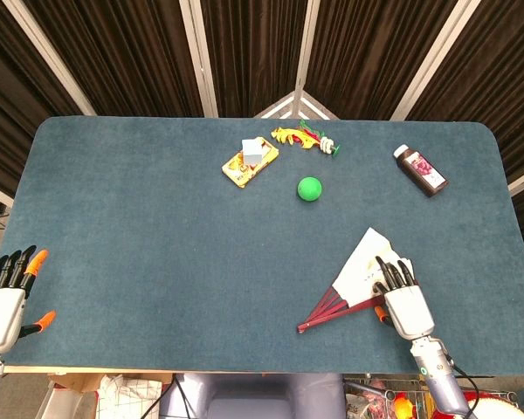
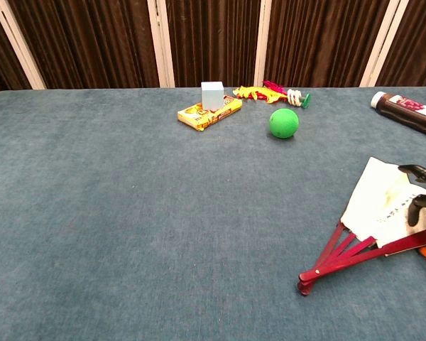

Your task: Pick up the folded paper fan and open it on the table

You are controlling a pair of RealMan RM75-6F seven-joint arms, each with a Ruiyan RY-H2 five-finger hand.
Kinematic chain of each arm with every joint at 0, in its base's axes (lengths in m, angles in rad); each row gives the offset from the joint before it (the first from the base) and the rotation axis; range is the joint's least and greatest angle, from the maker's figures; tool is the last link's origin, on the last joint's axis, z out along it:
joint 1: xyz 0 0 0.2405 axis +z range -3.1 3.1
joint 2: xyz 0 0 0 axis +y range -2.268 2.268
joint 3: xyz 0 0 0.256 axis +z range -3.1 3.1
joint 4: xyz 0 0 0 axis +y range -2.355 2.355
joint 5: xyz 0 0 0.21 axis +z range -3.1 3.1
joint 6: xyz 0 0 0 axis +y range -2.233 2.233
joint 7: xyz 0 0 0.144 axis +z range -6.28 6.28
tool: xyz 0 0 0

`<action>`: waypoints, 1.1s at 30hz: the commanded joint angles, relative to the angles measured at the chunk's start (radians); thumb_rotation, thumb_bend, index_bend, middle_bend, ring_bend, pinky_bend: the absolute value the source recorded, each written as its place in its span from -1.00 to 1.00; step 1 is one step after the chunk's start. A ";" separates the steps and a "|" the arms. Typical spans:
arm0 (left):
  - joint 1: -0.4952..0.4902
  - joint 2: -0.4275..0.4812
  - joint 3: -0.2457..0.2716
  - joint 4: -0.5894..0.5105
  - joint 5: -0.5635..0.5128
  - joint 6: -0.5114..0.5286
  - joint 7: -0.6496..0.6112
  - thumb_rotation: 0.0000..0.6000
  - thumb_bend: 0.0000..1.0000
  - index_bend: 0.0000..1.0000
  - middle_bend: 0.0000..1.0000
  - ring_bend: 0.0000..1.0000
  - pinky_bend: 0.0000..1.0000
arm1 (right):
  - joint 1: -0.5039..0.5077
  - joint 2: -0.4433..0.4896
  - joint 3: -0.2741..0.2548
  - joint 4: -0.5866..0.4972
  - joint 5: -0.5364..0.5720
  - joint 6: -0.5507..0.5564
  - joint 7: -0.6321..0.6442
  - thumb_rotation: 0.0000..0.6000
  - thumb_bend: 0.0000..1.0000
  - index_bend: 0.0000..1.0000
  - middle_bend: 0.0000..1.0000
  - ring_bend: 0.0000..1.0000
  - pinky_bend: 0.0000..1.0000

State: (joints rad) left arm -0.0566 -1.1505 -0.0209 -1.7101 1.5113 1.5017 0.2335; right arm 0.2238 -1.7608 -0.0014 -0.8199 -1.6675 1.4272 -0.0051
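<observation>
1 paper fan (image 1: pixel 364 267), 1 green ball (image 1: pixel 309 188), 2 robot hands.

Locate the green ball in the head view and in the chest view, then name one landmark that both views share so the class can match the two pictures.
Head view: the green ball lies above centre, towards the table's far side, just right of the middle.
Chest view: the green ball sits upper right of centre, near the far edge.
Shared landmark: the yellow box with a pale cube on it, to the ball's left in both views.

No legible txt; print on yellow box (image 1: pixel 250 162) & bottle (image 1: pixel 421 169) too blurry
</observation>
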 commanded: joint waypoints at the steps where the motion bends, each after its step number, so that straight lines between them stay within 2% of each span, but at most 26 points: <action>1: 0.000 -0.001 -0.001 0.001 -0.002 0.000 0.002 1.00 -0.74 -0.94 -1.00 -1.00 -1.00 | 0.012 -0.007 0.003 0.013 0.000 -0.007 0.004 1.00 -0.38 -0.03 -0.89 -0.69 -0.78; 10: -0.002 -0.008 -0.001 0.001 -0.008 -0.005 0.021 1.00 -0.74 -0.94 -1.00 -1.00 -1.00 | 0.035 -0.018 0.006 0.040 0.002 -0.015 0.023 1.00 -0.39 -0.03 -0.89 -0.69 -0.78; 20: -0.004 -0.010 0.004 -0.001 -0.005 -0.008 0.029 1.00 -0.74 -0.94 -1.00 -1.00 -1.00 | 0.036 -0.003 0.010 0.039 0.002 0.026 0.062 1.00 -0.38 -0.03 -0.89 -0.69 -0.78; 33: -0.004 -0.006 0.005 -0.003 -0.004 -0.007 0.021 1.00 -0.74 -0.93 -1.00 -1.00 -1.00 | 0.057 0.066 0.022 -0.058 -0.015 0.076 0.085 1.00 -0.38 0.03 -0.89 -0.69 -0.78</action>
State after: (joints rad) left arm -0.0601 -1.1571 -0.0157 -1.7129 1.5075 1.4944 0.2544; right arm 0.2754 -1.7097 0.0209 -0.8597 -1.6774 1.4989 0.0830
